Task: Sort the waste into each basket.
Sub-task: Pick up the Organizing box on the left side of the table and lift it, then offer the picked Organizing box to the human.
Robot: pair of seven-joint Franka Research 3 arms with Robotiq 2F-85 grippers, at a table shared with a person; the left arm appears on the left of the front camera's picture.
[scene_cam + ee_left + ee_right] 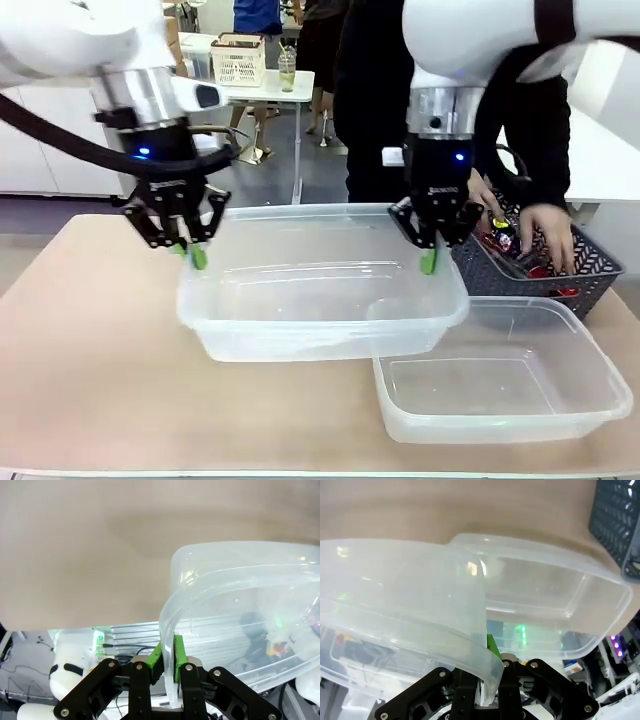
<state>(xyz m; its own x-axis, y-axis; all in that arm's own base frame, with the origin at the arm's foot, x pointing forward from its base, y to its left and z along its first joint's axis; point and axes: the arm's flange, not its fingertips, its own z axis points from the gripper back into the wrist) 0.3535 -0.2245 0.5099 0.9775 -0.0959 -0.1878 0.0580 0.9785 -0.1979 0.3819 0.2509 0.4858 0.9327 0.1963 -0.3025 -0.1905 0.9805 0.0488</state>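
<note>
Now: left jaws closed on left end rim of big tub [300,335], green pads [179,651] either side of lip. Right jaws closed on right end rim. Tub clear, mid-table [90,350], long side toward robot; cannot tell if lifted. Its near right corner overlaps far rim of small tub [480,428], front right. Grey basket [592,272] far right, red cans [543,272] inside, person's hand [547,235] reaching in.
</note>
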